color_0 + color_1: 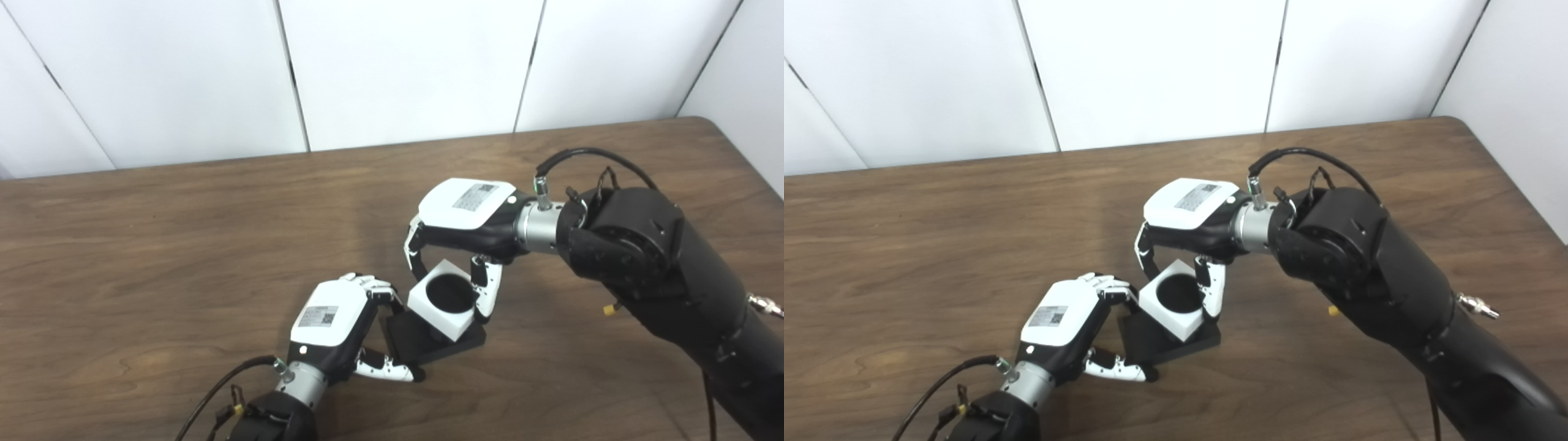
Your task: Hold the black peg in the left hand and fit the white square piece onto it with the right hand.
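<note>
Brown wooden table [184, 245], white panelled wall [398, 67] behind

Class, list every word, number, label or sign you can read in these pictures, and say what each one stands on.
No text can be read.
Sticker on the back of the left hand: a code square and print, too blurred.
Sticker on the back of the right hand: the same, too small to read.

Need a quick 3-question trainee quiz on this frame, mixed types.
1. True or false: the white piece lies flat on the table, away from the black peg base.
2. Which hand holds the white piece? A) left hand B) right hand
3. Fill in: the hole in the white piece is ____ in shape.

Key: 1 false, it sits tilted over the base; 2 B; 3 round.
</note>
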Controlling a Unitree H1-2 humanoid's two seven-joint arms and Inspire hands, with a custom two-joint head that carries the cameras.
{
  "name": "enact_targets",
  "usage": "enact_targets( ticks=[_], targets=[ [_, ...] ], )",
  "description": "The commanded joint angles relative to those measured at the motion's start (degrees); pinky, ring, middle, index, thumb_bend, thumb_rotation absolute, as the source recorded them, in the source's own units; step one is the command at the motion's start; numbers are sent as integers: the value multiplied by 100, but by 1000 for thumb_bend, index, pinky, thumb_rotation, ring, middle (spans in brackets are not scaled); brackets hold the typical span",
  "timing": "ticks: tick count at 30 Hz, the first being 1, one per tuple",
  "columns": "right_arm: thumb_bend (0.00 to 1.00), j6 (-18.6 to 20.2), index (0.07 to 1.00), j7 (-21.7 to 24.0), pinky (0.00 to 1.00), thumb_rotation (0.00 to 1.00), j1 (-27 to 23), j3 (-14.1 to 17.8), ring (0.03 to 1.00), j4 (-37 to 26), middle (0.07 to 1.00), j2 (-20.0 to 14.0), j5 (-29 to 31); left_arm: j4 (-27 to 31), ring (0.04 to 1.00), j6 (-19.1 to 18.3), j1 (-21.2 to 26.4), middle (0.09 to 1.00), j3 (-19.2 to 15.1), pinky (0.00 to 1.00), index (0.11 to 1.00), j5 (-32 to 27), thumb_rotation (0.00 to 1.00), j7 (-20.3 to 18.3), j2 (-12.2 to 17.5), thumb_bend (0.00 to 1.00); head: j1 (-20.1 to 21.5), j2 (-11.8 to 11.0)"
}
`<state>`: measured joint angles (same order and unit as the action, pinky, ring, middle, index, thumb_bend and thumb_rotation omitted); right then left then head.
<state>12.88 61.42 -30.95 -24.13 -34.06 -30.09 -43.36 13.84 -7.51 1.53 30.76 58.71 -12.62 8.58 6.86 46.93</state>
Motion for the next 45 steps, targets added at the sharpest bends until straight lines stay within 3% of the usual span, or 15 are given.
enact_targets(
  ticks=[1, 15, 24, 25, 26, 28, 40, 45],
  targets=[
    [522, -77, 484, -67, 880, 132, -170, 64, 853, -90, 747, 18, -91, -31, 841, -24, 61, 771, 109, 903, 490, 174, 54, -250, -5, 507, 3, 5],
    [525, -251, 491, -143, 888, 143, -23, 161, 852, 75, 755, 41, -109, -32, 839, -34, 80, 772, 112, 895, 490, 188, 54, -261, 8, 507, 13, 30],
    [524, -157, 492, -75, 898, 155, -9, 199, 859, 65, 765, 76, -71, -8, 846, -61, 81, 776, 107, 903, 490, 194, 56, -300, 12, 506, 21, 50],
    [724, -151, 541, -72, 894, 223, -11, 202, 857, 64, 765, 79, -68, -7, 846, -64, 82, 775, 107, 904, 490, 188, 55, -309, 12, 506, 21, 50],
    [828, -147, 566, -69, 892, 260, -14, 206, 856, 63, 765, 82, -64, -1, 847, -73, 83, 776, 104, 905, 490, 178, 55, -326, 9, 506, 21, 50],
    [922, -137, 589, -59, 889, 302, -24, 216, 855, 60, 765, 87, -58, 1, 850, -69, 83, 779, 105, 912, 490, 171, 55, -324, 10, 506, 21, 50],
    [1000, -73, 604, 44, 894, 350, -79, 270, 862, 38, 774, 116, -45, -22, 842, -50, 89, 772, 111, 901, 490, 199, 54, -281, 12, 507, 21, 82],
    [1000, -65, 652, 133, 919, 390, -116, 270, 872, 23, 794, 88, -27, -10, 843, -56, 90, 772, 106, 901, 490, 187, 54, -293, 11, 507, 21, 82]
  ],
)
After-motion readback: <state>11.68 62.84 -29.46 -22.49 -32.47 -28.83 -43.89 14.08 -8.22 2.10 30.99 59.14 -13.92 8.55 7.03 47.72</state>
